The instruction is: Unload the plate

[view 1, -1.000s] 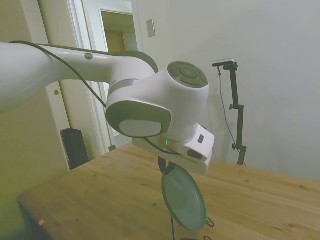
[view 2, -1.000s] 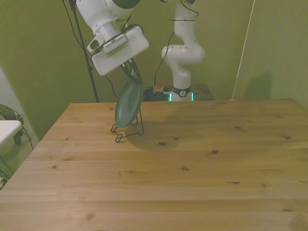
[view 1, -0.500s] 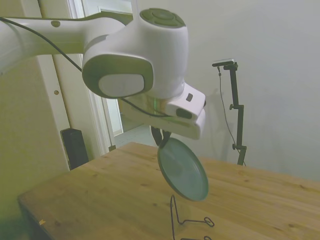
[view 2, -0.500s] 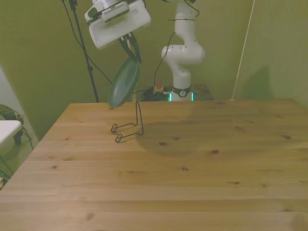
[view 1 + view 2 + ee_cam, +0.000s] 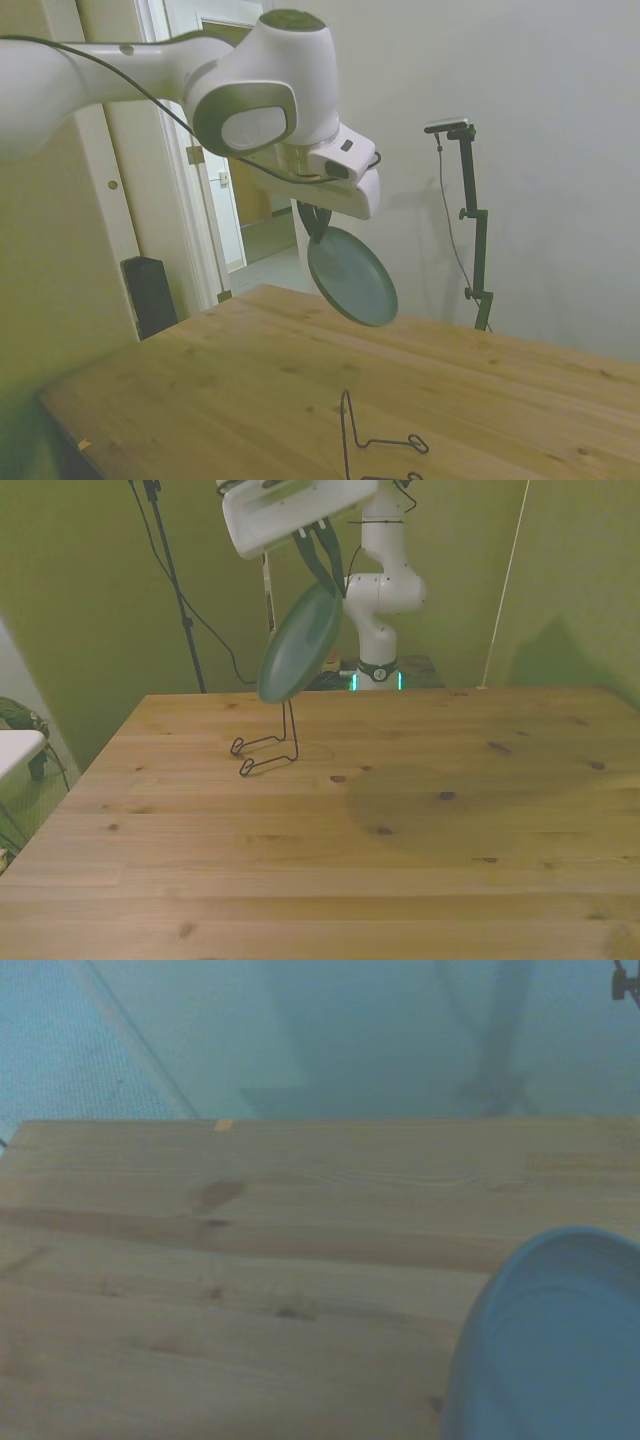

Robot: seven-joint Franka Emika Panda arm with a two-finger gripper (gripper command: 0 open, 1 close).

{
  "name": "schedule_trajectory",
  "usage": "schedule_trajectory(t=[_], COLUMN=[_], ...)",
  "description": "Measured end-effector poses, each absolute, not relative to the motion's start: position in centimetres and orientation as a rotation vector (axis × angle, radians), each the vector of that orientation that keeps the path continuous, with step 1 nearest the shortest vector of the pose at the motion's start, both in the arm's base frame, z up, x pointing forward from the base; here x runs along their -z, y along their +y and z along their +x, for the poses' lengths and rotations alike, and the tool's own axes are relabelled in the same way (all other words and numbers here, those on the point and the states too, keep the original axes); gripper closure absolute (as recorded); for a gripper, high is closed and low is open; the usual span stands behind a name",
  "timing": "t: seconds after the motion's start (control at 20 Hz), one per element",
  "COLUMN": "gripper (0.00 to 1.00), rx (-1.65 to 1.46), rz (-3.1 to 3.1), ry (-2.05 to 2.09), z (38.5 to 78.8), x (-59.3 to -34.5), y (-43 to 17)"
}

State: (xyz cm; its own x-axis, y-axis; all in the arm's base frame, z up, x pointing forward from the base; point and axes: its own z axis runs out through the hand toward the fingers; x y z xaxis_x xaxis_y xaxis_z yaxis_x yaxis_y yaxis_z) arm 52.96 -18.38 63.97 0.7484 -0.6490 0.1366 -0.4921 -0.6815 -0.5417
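Plate [image 5: 352, 276]: up in the air, tilted, hanging well above the table [image 5: 400, 820].
Gripper [image 5: 322, 558]: fingers clamped on the plate's top rim.
Wire rack [image 5: 270, 746]: bare, standing on the wood below the plate, toward the front view's left.
Doorway [image 5: 235, 190]: open, behind the arm in the side view.
Hard to see: the wrist view catches only a blurred arc of the plate [image 5: 550, 1345] over the planks.
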Motion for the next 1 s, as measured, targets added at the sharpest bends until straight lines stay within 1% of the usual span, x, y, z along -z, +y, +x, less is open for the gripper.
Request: schedule_trajectory(t=[0.2,0.4,0.55,0.75,1.0], gripper=[1.00,1.00,1.00,1.00,1.00], rx=[0.397,0.325,0.282,0.239,0.214], rz=[-2.494,-2.526,-2.552,-2.574,-2.649], ry=[0.902,0.928,0.940,0.948,0.930], z=[59.7,63.9,65.4,66.3,66.5], x=[-59.8,-55.2,-51.8,-47.6,-43.4], y=[-14.8,-13.1,-12.4,-11.5,-9.2])
